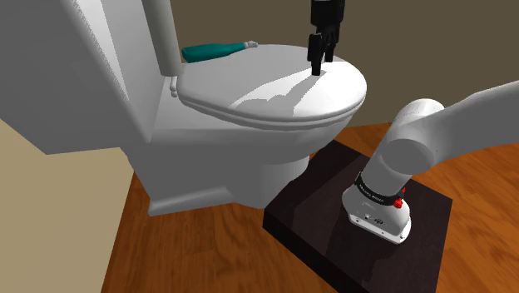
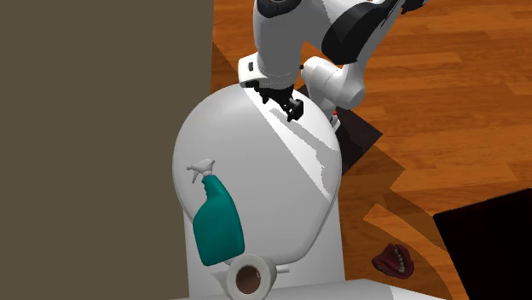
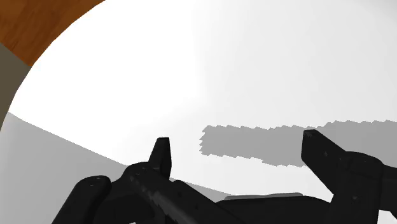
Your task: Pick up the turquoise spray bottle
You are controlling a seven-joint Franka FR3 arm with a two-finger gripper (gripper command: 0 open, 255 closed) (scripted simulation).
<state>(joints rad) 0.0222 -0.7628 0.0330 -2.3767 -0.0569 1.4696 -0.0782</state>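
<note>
Turquoise spray bottle [image 1: 215, 52] noted lying on its side at the rear of the closed toilet lid [image 1: 266, 96], near the tank; the nearly flat lid is what lets it rest there. Gripper [image 1: 321, 65] seen just above the lid's front, well apart from the bottle. Fingers [image 3: 163, 156] are spread and empty, judged readied for an approach not yet made.

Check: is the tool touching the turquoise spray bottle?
Apart. The second exterior view shows the tool over one end of the toilet lid, the spray bottle lying at the other, bare lid between.
</note>
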